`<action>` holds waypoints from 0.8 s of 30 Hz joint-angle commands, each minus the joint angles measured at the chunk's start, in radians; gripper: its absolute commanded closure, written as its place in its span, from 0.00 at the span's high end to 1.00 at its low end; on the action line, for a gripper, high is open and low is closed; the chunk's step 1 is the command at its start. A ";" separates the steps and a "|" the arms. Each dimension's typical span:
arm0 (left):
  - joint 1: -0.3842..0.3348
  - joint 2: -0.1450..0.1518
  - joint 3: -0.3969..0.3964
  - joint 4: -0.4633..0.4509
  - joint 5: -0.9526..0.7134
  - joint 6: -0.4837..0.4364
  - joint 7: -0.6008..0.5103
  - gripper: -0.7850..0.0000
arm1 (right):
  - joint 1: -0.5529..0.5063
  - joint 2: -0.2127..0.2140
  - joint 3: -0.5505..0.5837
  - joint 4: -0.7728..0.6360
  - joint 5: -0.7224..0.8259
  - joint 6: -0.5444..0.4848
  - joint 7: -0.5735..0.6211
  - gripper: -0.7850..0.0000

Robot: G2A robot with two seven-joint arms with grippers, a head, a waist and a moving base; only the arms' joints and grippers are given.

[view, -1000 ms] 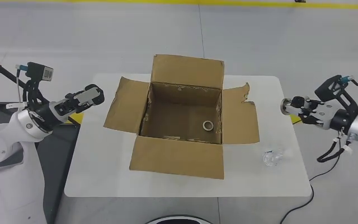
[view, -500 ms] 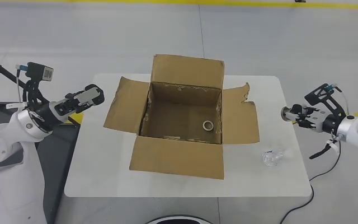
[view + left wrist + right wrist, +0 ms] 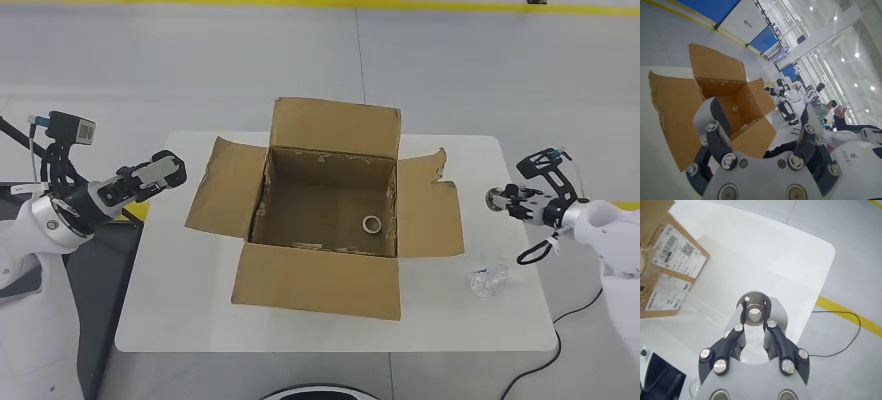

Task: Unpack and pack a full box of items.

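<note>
The right tool (image 3: 755, 313) pinches a grey metal flanged bushing (image 3: 753, 296) over the white table's (image 3: 300, 325) right edge, its pads hiding the part's sides. The left tool (image 3: 761, 109) hangs spread beyond the left edge. A small metal ring (image 3: 372, 224) lies in the open brown cardboard box (image 3: 320, 285), and a clear crumpled item (image 3: 487, 282) outside it is too faint to identify.

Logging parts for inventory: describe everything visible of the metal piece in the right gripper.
The metal piece is a grey flanged bushing: a short hollow hub on a round flange with one small hole showing. The fingers of the right gripper clamp the hub from both sides, holding it above the table.
</note>
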State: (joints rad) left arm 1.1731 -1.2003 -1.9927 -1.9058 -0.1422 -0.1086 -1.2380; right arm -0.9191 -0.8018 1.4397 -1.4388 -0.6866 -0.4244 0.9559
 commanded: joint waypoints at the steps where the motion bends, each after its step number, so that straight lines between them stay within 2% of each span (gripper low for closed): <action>1: 0.000 0.000 0.000 0.000 0.000 0.000 0.000 1.00 | 0.030 -0.005 -0.029 0.044 -0.018 0.024 -0.006 0.00; 8: 0.000 0.000 0.000 0.000 0.000 0.000 0.000 1.00 | 0.093 -0.019 -0.097 0.170 -0.040 0.035 -0.036 0.00; 18: 0.000 0.000 0.000 0.000 0.000 0.000 0.000 1.00 | 0.085 -0.020 -0.100 0.169 -0.041 0.041 -0.048 0.00; 24: 0.000 0.000 0.000 0.000 0.000 0.000 0.000 1.00 | 0.081 -0.041 -0.178 0.214 -0.052 0.101 -0.093 0.00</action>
State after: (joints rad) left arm 1.1731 -1.2003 -1.9927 -1.9058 -0.1422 -0.1086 -1.2380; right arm -0.8450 -0.8406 1.2724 -1.2375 -0.7361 -0.3263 0.8664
